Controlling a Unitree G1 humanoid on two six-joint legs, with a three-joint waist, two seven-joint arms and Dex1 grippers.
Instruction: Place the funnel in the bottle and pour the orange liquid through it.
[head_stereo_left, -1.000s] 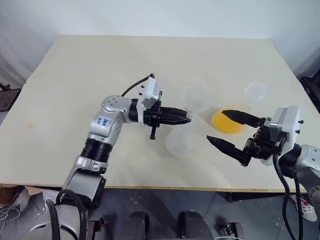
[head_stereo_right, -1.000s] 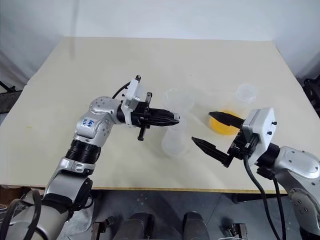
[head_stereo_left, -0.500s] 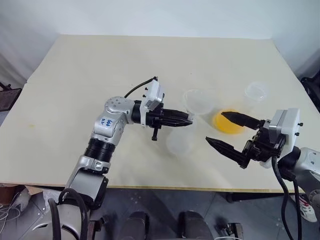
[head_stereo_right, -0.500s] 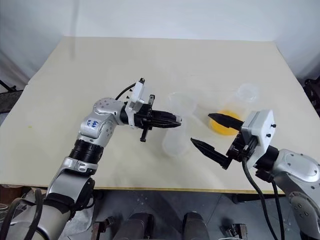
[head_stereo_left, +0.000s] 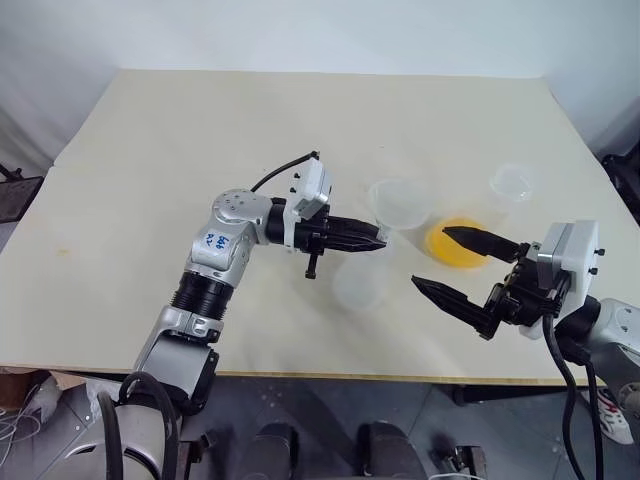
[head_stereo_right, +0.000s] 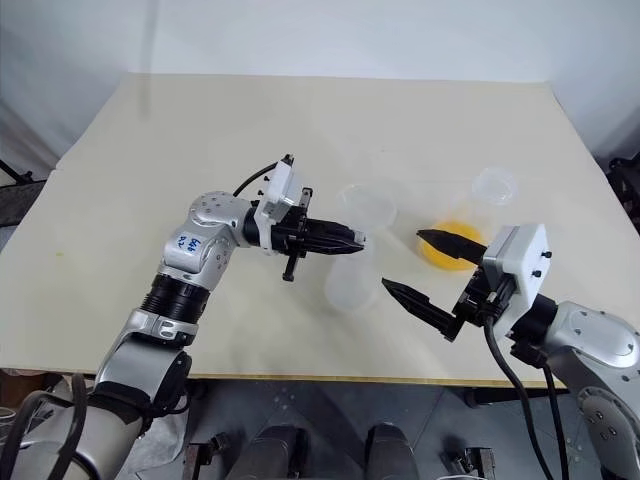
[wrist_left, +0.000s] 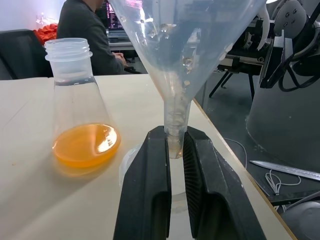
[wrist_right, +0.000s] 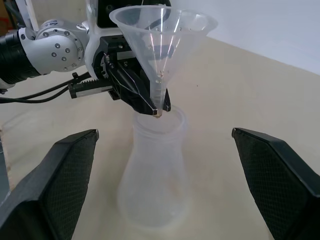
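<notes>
Above the mouth of the bottle (wrist_right: 154, 175), one funnel (wrist_right: 161, 42) hangs upright, its stem tip just over the neck opening and not seated. The left gripper (wrist_left: 172, 145) is clenched on the funnel stem. The right gripper (head_stereo_left: 452, 262) stands wide apart, grasping nothing, near the bottle.

Two flask-shaped containers stand on the table (head_stereo_left: 200, 130): the bottle, which looks empty, and a larger flask (wrist_left: 82, 110) holding a shallow layer of the orange liquid (wrist_left: 86, 145). The larger flask is uncapped and stands well clear of the bottle.

The table is a pale cream surface against a white backdrop. In the left wrist view, a seated person (wrist_left: 85, 30) is behind the table.
</notes>
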